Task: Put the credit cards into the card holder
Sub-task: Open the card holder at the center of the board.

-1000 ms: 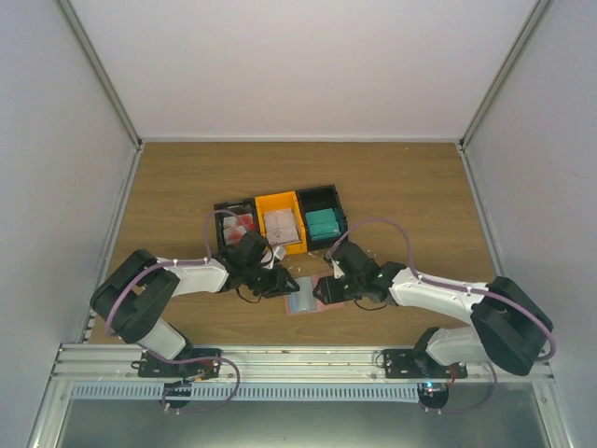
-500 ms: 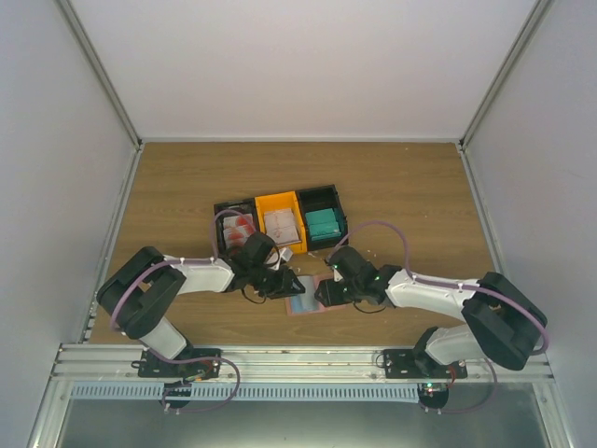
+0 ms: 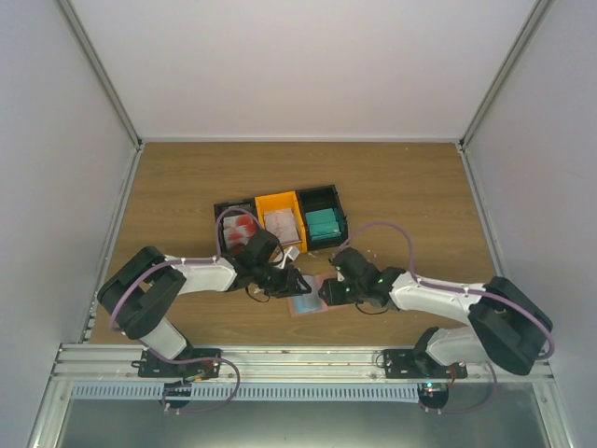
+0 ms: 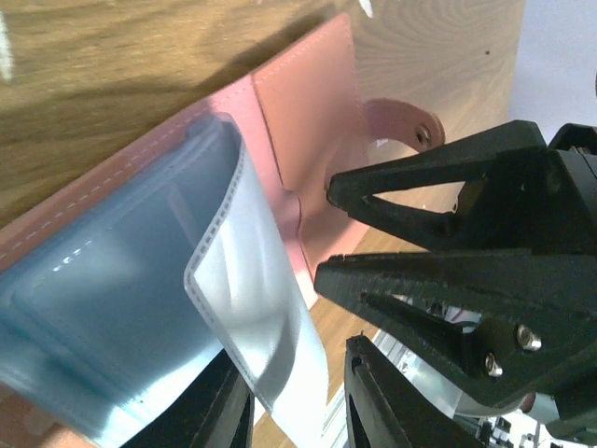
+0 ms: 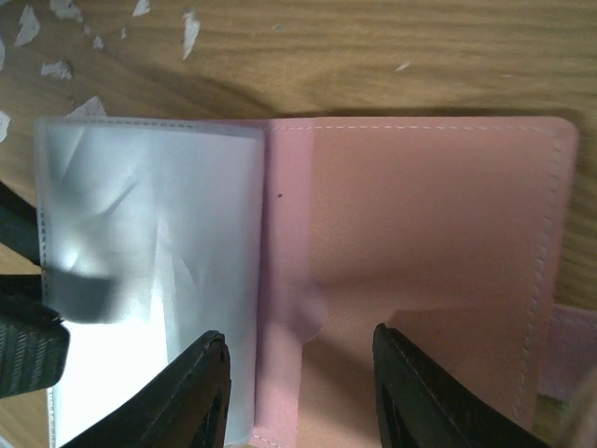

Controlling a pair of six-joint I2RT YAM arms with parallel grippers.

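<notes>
The card holder (image 3: pixel 305 300) lies open on the table, pink inside with clear light-blue pockets (image 5: pixel 149 271). My left gripper (image 3: pixel 295 282) is at its left side; in the left wrist view one clear pocket leaf (image 4: pixel 266 317) curls up between the fingers of the left gripper (image 4: pixel 294 406), which stand apart. My right gripper (image 3: pixel 326 292) hovers open over the pink inner face (image 5: pixel 410 233), the right gripper (image 5: pixel 300 392) straddling the fold. Credit cards sit in bins: red-blotched (image 3: pixel 242 228), pale pinkish (image 3: pixel 282 224), teal (image 3: pixel 324 222). Neither gripper holds a card.
Behind the holder stands a row of three bins: black (image 3: pixel 221 211), orange (image 3: pixel 276 200), black (image 3: pixel 317 192). Small white paper scraps (image 5: pixel 56 37) litter the wood near the holder. The holder's snap tab (image 4: pixel 401 121) sticks out on its far side.
My left gripper has slid right onto the holder's pockets. The right gripper has edged closer over the holder. Both pairs of fingers have narrowed a little.
</notes>
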